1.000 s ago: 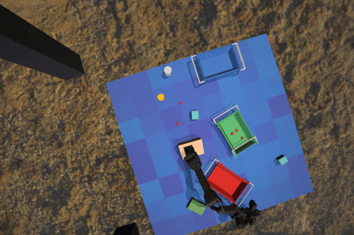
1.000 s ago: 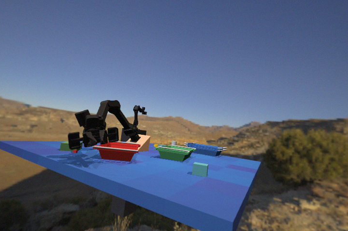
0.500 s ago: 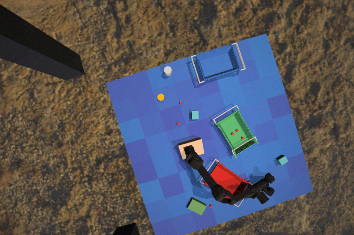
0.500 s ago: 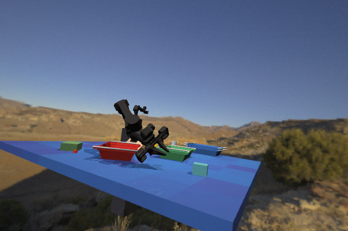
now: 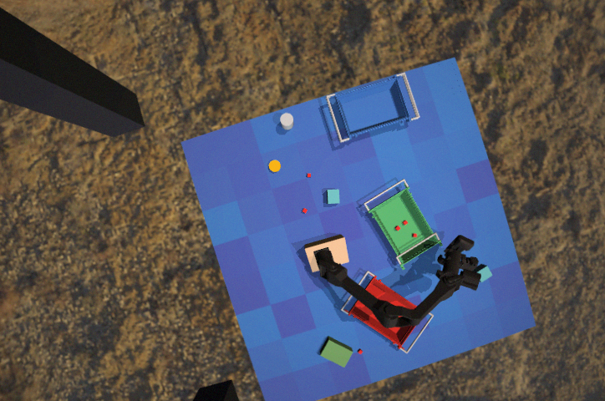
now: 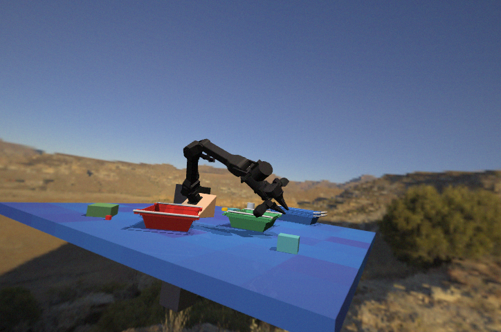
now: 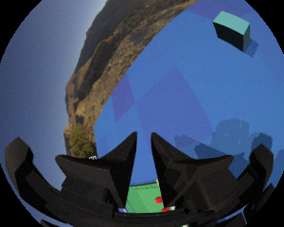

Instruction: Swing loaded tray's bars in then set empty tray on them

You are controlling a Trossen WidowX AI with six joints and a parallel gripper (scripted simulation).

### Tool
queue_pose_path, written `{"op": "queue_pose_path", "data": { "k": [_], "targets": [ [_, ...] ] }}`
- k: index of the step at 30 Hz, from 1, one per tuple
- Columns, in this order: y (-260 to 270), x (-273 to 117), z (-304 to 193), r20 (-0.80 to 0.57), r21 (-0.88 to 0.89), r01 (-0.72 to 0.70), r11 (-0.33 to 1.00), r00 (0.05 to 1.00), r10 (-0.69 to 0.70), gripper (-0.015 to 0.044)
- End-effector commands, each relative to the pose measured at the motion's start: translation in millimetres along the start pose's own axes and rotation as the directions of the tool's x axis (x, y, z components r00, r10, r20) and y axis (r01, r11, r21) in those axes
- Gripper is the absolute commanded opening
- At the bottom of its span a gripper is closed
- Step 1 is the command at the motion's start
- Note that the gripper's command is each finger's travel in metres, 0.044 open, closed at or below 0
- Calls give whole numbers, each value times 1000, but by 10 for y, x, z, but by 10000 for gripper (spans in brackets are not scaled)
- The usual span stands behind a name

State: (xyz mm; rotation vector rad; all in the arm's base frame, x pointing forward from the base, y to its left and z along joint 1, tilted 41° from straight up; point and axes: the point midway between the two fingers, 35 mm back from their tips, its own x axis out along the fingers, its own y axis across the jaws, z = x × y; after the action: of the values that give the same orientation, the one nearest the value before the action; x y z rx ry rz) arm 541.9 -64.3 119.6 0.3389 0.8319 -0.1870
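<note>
The green tray (image 5: 393, 212) (image 6: 252, 224) (image 7: 139, 199) holds three small red blocks. Its bar at the upper-left end (image 5: 384, 192) is swung out beyond the rim; the other bar (image 5: 417, 246) lies in across the top near the lower-right end. An empty red tray (image 5: 383, 288) (image 6: 167, 223) stands beside it with both bars swung out, partly hidden under the arm in the top view. My gripper (image 5: 475, 263) (image 6: 286, 211) (image 7: 144, 135) is slightly open and empty, its fingers a narrow gap apart, above and beyond the green tray's lower-right end.
An empty blue tray (image 5: 372, 106) (image 6: 299, 216) stands at the far edge. A teal block (image 5: 485, 273) (image 6: 288, 243) (image 7: 233, 30) is near the gripper, another (image 5: 333, 195) farther left. A peach block (image 5: 341, 246), green block (image 5: 336, 352), grey cylinder (image 5: 287, 120) and orange disc (image 5: 274, 165) stand around.
</note>
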Motion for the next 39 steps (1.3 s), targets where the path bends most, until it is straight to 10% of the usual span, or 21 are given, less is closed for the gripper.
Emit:
{"op": "queue_pose_path", "data": {
  "k": [1, 15, 26, 39],
  "targets": [
    [320, 114, -319, -78, -9, 22, 1000, 997, -22, 80],
    [1058, 352, -2225, -395, -351, 240, 905, 838, -375, 80],
    [1147, -29, -3347, -277, -785, 293, 546, 621, -733, 80],
    [1099, -30, -3439, -246, -819, 290, 495, 603, -759, 80]
  ]
}}
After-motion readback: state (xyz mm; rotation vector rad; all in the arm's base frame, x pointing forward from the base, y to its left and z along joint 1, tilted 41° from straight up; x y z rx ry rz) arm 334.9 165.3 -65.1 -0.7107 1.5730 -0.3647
